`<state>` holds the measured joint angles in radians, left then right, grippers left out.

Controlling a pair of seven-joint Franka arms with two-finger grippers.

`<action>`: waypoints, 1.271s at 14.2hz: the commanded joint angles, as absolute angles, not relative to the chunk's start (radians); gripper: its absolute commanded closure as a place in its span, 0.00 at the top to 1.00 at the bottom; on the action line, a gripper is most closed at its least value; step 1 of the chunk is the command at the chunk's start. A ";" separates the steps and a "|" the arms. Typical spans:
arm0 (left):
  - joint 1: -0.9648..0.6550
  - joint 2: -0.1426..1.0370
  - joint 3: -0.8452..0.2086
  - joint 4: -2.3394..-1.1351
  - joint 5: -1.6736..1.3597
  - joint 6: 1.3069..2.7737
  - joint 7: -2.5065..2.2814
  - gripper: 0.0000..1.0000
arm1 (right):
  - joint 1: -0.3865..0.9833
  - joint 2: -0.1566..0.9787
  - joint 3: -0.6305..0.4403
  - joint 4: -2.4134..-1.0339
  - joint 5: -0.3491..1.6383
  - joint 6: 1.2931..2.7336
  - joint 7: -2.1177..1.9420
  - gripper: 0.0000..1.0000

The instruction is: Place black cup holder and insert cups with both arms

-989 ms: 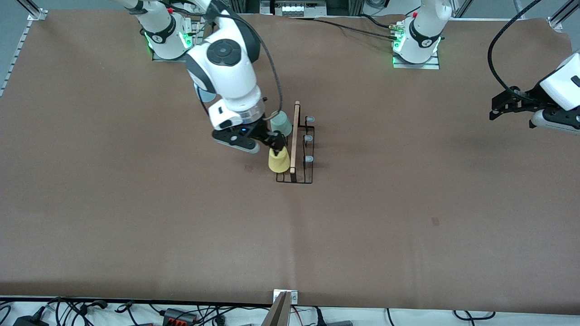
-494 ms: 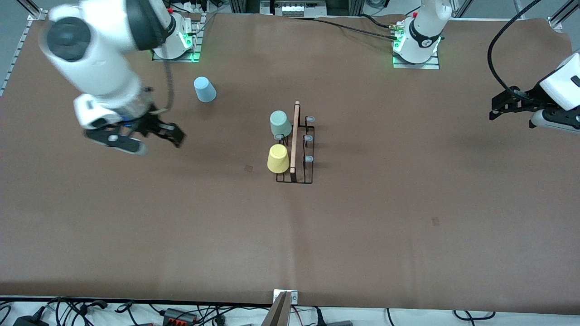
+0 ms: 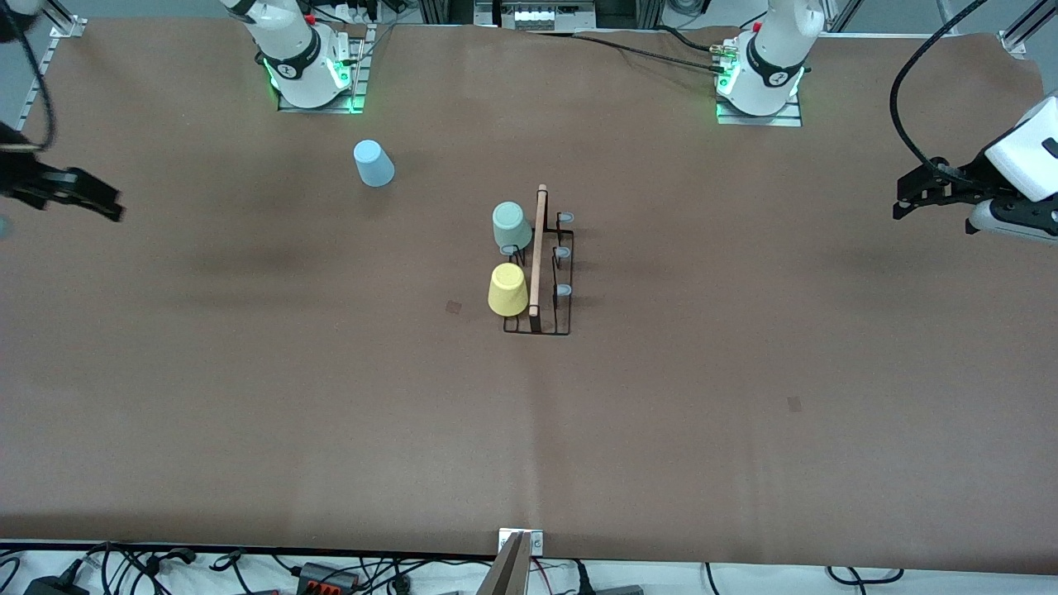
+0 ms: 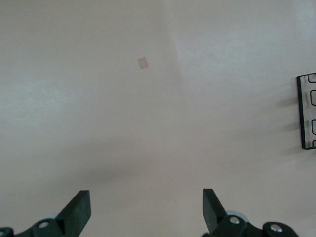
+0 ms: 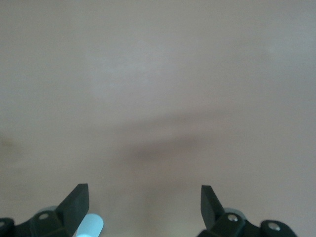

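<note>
The black cup holder stands mid-table, its wooden rod on top. The mint green cup and the yellow cup sit upside down on pegs on its side toward the right arm's end. The light blue cup stands upside down on the table near the right arm's base. My right gripper is open and empty above the table's edge at the right arm's end. My left gripper is open and empty, waiting at the left arm's end; its wrist view shows the holder's edge.
Three grey-blue pegs on the holder's side toward the left arm's end are bare. Small dark marks lie on the brown table cover. Cables run along the table's near edge.
My right gripper let go of the yellow cup on its peg and swung away to the table's right-arm end. The left arm has not moved.
</note>
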<state>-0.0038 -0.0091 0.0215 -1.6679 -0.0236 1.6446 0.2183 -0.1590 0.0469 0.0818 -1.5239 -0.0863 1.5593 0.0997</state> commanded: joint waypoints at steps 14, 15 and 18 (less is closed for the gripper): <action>-0.002 -0.021 0.017 -1.667 -0.005 1.644 0.216 1.00 | -0.029 0.032 -0.072 -1.583 0.014 1.534 -0.012 1.00; -0.002 -0.021 0.017 -1.667 -0.006 1.644 0.216 1.00 | -0.031 0.037 -0.072 -1.582 0.011 1.542 -0.014 1.00; -0.002 -0.021 0.017 -1.667 -0.005 1.644 0.216 1.00 | -0.032 0.038 -0.066 -1.577 -0.031 1.560 -0.050 1.00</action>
<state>-0.0037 -0.0091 0.0216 -1.6678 -0.0236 1.6446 0.2183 -0.0341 0.0550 -0.0626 -1.5631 -0.0132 1.5452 -0.0035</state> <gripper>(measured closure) 0.000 0.000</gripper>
